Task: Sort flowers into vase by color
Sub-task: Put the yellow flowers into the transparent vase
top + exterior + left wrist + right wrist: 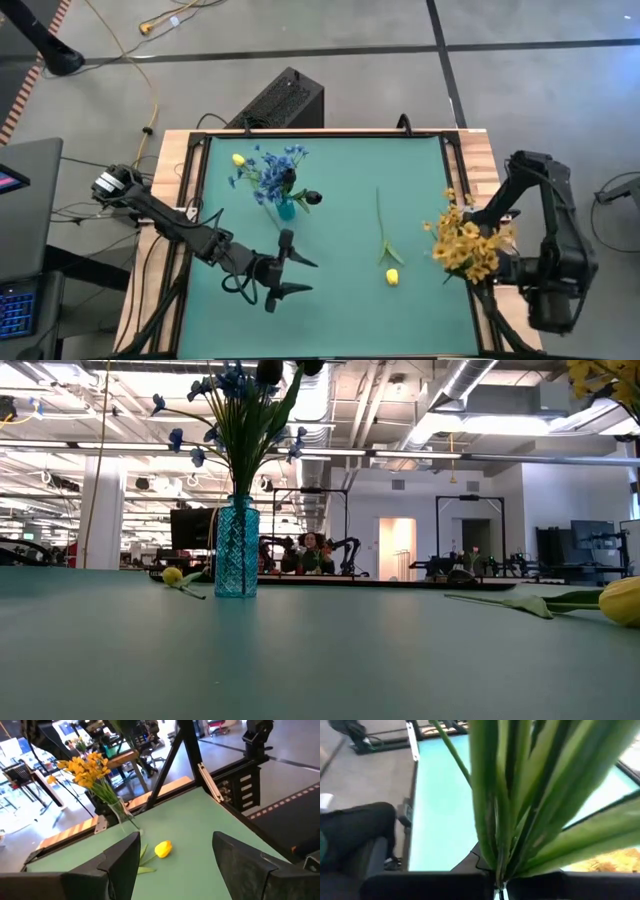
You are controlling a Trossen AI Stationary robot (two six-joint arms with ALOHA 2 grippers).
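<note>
— Yellow-orange bunch at the table's right edge — right gripper clenched on its stems.
— Left gripper?
— Released, empty, near the blue vase. Yellow bud lies loose between.

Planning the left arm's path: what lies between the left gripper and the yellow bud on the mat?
Nothing: bare green mat separates the open left gripper from the yellow bud, per the high view.

A green-topped table bears a blue glass vase, a yellow bud on its stem and a second yellow bud near the far edge.
</note>
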